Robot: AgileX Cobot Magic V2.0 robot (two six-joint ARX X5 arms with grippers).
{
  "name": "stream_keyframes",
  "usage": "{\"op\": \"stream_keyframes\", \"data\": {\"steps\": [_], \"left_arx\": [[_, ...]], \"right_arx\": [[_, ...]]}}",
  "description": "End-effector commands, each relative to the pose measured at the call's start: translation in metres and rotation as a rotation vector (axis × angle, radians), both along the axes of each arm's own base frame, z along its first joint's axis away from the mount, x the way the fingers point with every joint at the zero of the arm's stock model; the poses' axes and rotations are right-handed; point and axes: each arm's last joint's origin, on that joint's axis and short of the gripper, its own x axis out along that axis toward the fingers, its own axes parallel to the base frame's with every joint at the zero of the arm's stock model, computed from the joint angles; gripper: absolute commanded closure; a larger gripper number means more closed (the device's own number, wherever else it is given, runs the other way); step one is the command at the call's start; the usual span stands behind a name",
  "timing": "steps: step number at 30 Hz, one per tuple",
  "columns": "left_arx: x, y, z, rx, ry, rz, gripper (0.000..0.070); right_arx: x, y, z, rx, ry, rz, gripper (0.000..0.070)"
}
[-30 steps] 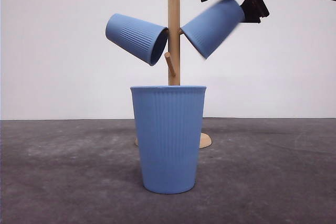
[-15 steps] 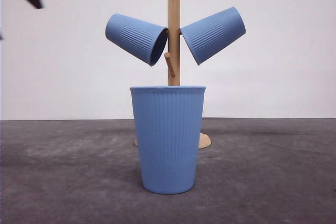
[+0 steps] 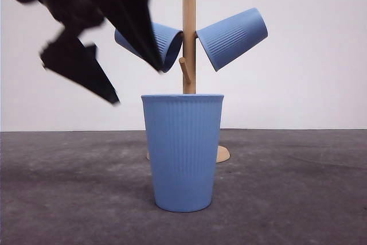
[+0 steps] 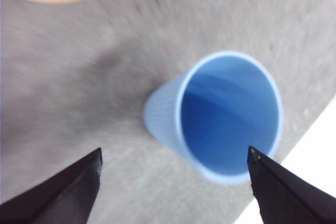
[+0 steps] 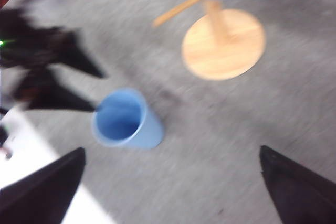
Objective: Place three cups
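The third cup (image 3: 183,152) stands upright on the grey table (image 3: 298,187), in front of the wooden rack (image 3: 189,32); the other two cups hang tilted on its pegs, one (image 3: 163,44) at about 10 o'clock from the standing cup's rim and one (image 3: 232,37) at about 1 o'clock. The left gripper (image 3: 106,61) hangs above and to the left of the standing cup, jaws wide apart and holding nothing. The right gripper (image 5: 170,187) is also spread wide and empty. I judge the cup is light and stiff, with a thin wall; the ribs should give grip, but the taper may let it slip, so a hold across the upper wall under the rim band seems safest. The left wrist view looks down into the cup's empty inside (image 4: 228,114), which the front view hides. The right wrist view shows the rack's round base (image 5: 223,43), mostly covered by the cup in the front view.
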Motion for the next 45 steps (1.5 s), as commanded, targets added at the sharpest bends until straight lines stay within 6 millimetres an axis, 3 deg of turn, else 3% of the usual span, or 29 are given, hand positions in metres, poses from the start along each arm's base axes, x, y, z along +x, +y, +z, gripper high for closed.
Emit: {"op": "stream_keyframes", "data": {"steps": [1, 4, 5, 11, 13, 17, 20, 25, 33, 37, 45], "left_arx": [[0.004, -0.009, -0.008, 0.011, 0.004, 0.008, 0.0188], [0.009, -0.016, -0.019, 0.054, -0.006, 0.018, 0.0198], [0.01, -0.017, -0.021, 0.073, -0.016, 0.027, 0.0236], [0.017, -0.022, -0.032, 0.11, -0.049, 0.022, 0.0609], [0.018, -0.023, -0.034, 0.111, -0.056, 0.0, 0.0693], [0.017, -0.024, -0.032, 0.048, -0.036, -0.083, 0.07], [0.019, -0.019, -0.02, -0.066, -0.02, -0.142, 0.07], [0.021, -0.008, 0.027, -0.27, -0.093, -0.221, 0.07], [0.013, 0.011, 0.1, -0.546, -0.223, -0.347, 0.07], [0.01, 0.014, 0.113, -0.611, -0.235, -0.397, 0.07], [0.009, 0.012, 0.119, -0.719, -0.225, -0.501, 0.07]], "right_arx": [[-0.004, 0.002, -0.007, 0.01, 0.031, -0.004, 0.0096], [-0.018, 0.004, -0.016, 0.015, 0.046, 0.009, 0.0096], [-0.021, 0.004, -0.018, 0.017, 0.051, 0.01, 0.0096], [-0.031, 0.004, -0.021, 0.021, 0.057, 0.014, 0.0096], [-0.031, 0.004, -0.021, 0.022, 0.054, 0.014, 0.0096], [-0.031, 0.004, -0.021, 0.018, 0.047, 0.019, 0.0096], [-0.03, 0.004, -0.02, 0.013, 0.022, 0.032, 0.0096], [-0.024, 0.007, -0.016, 0.081, -0.055, 0.086, 0.0082], [-0.003, 0.02, -0.009, 0.34, -0.131, 0.364, 0.0], [0.008, 0.028, -0.01, 0.371, -0.155, 0.429, 0.0], [0.02, 0.052, -0.022, 0.411, -0.097, 0.572, 0.0]]}}
